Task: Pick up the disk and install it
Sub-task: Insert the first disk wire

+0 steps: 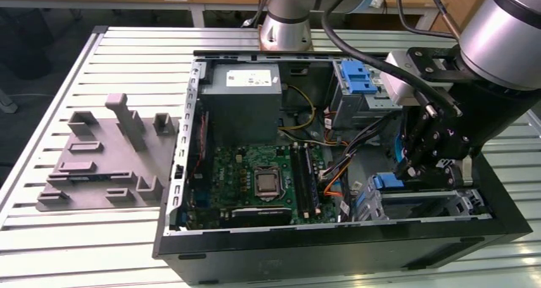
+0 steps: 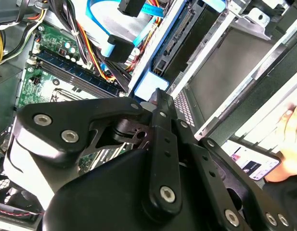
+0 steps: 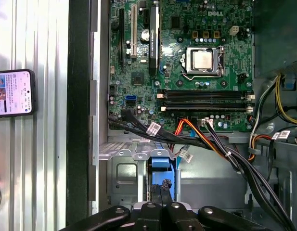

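Observation:
The disk (image 1: 396, 181) sits in the lower drive cage at the front corner of the open computer case, on the exterior view's right; its blue plastic end faces the motherboard. In both wrist views that blue end (image 2: 147, 86) (image 3: 160, 160) shows at the mouth of the metal cage. My gripper (image 1: 412, 171) hangs inside the case right over it. The black fingers (image 2: 158, 103) are drawn together, with their tips at the blue end (image 3: 162, 187). I cannot tell whether they pinch the plastic or only touch it.
Orange, black and blue cables (image 3: 201, 132) cross between the motherboard (image 1: 262, 177) and the cage. A grey power supply box (image 1: 245, 101) and an upper bay with a blue latch (image 1: 359, 79) stand behind. A grey fixture plate (image 1: 101, 155) lies beside the case. Outside the case are a phone (image 3: 11, 92) and a hand (image 2: 290, 120).

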Robot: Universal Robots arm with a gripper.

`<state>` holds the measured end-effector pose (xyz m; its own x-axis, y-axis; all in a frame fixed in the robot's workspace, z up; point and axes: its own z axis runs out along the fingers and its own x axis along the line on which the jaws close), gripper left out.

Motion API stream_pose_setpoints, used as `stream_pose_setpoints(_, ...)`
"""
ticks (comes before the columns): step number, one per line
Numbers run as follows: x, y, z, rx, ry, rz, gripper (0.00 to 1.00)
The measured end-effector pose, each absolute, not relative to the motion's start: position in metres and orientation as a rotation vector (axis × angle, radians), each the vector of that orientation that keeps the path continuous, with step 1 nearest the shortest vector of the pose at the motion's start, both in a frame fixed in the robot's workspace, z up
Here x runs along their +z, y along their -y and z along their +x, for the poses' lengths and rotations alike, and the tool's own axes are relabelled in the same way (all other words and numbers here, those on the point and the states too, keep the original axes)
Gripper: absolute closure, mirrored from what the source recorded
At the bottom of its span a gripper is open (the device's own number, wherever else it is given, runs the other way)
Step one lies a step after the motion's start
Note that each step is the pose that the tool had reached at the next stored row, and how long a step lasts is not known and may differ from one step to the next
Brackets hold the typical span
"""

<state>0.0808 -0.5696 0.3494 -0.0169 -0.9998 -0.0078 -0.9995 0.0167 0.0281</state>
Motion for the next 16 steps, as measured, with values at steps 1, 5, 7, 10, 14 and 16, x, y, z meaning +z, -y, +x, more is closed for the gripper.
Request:
stream_pose_setpoints(1,0.349,0.57,0.081,-0.04,2.23,2.193,0.89)
stream_pose_setpoints(5,0.349,0.57,0.081,-0.04,2.23,2.193,0.89)
stream_pose_setpoints(7,0.349,0.57,0.083,-0.04,2.23,2.193,0.89)
stream_pose_setpoints(10,0.349,0.57,0.091,-0.04,2.23,2.193,0.89)
stream_pose_setpoints(14,0.349,0.569,0.102,-0.04,2.23,2.193,0.89)
stream_pose_setpoints(16,0.349,0.569,0.103,-0.039,2.23,2.193,0.89)
